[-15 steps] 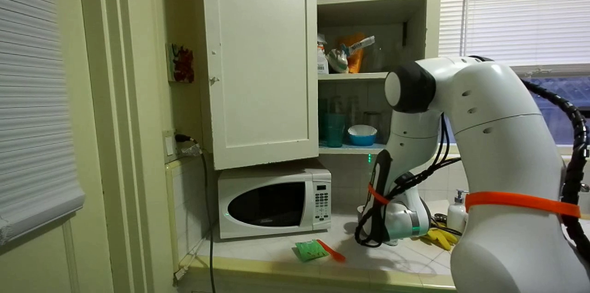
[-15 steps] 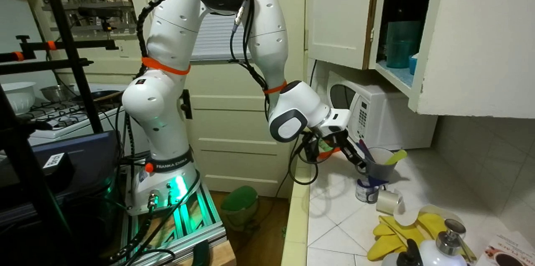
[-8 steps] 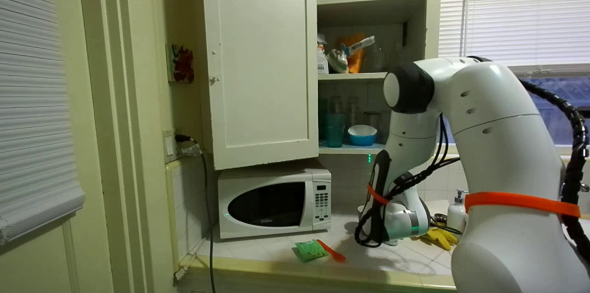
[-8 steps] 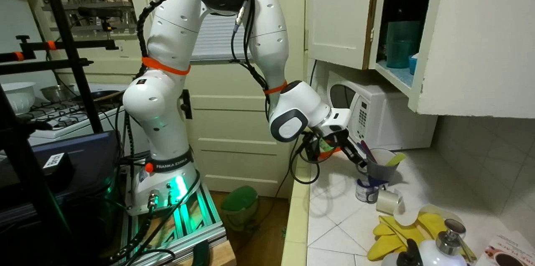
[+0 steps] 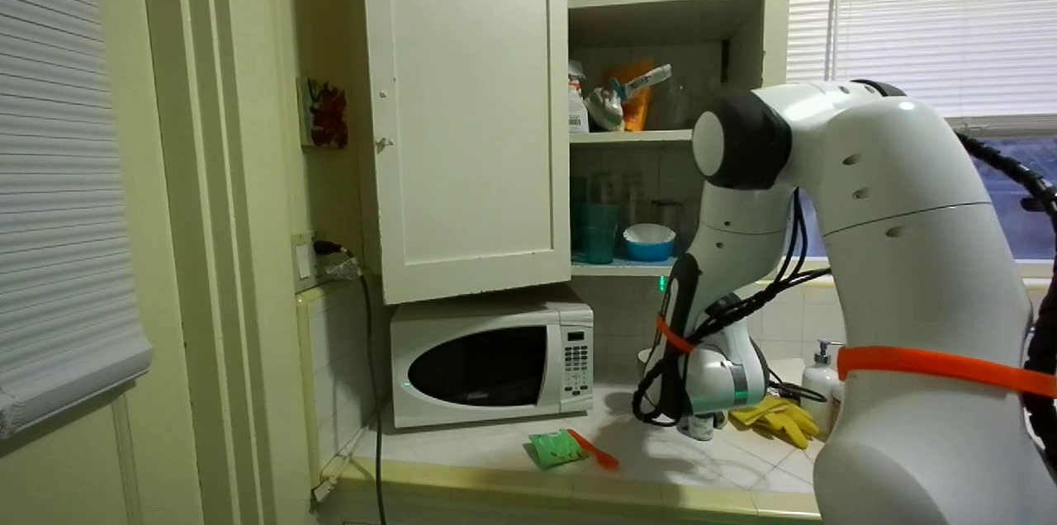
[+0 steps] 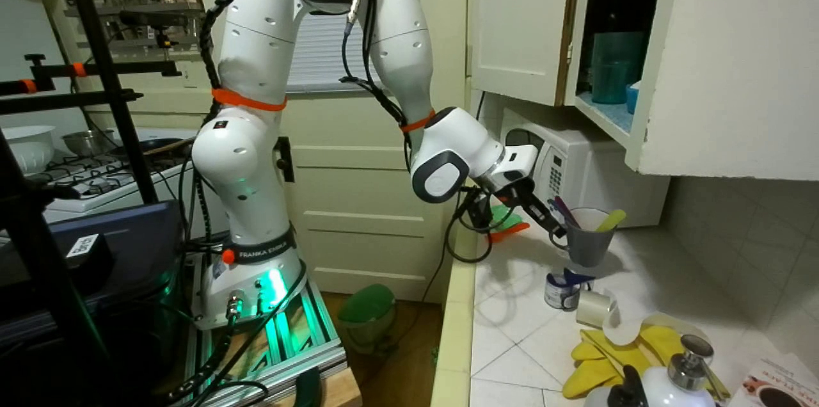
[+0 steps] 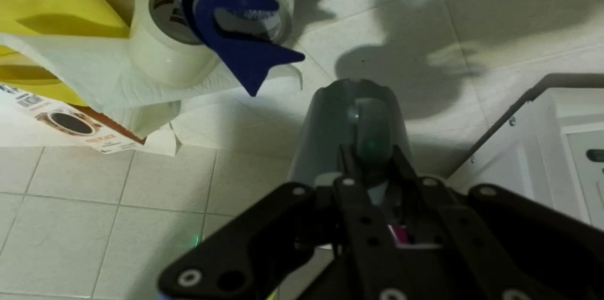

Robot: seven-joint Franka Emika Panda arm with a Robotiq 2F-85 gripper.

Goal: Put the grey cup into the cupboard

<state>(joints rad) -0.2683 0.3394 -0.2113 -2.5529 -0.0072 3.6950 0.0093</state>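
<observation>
The grey cup [image 6: 587, 248] holds a dark purple-red utensil, a lime-green one and a blue one. My gripper [image 6: 558, 231] is shut on its handle, and the cup hangs upright just above the counter in an exterior view. In the wrist view the fingertips [image 7: 370, 156] pinch both sides of the handle [image 7: 374, 132], with the cup body [image 7: 323, 125] behind. In an exterior view my arm hides most of the cup; a bit of its rim [image 5: 644, 356] shows. The white cupboard [image 5: 471, 104] stands with its door open and shelves visible; its door also shows in an exterior view [image 6: 521, 23].
The white microwave [image 6: 595, 164] stands under the cupboard near the cup. A tape dispenser [image 6: 562, 290], yellow gloves [image 6: 624, 356] and a soap bottle [image 6: 678, 384] lie along the counter. A blue bowl [image 5: 649, 243] and teal cup [image 5: 599, 232] occupy the lowest shelf.
The arm has risen slightly and drawn the cup up with it, off the counter. The tape dispenser behind it shows more fully. The gripper stays shut on the handle.
</observation>
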